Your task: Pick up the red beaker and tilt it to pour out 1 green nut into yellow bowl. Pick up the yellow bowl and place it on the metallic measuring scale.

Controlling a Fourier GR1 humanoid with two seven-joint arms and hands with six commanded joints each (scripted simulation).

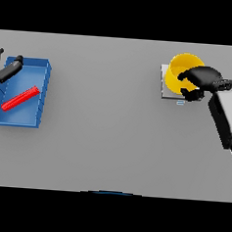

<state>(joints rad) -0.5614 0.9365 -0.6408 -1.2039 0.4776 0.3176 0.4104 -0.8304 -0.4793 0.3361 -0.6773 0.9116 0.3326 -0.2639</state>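
Fingers of your right hand (201, 81) curl round the yellow bowl's (179, 69) right rim, upper right of frame. It sits on the scale (165, 92). Your left hand (7, 68), fingers relaxed, hovers upper left.

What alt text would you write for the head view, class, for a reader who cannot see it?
The right hand grips the rim of a yellow bowl sitting on a metallic scale at the grey table's far right. At far left, the left hand hovers over a blue tray holding a red beaker lying flat.
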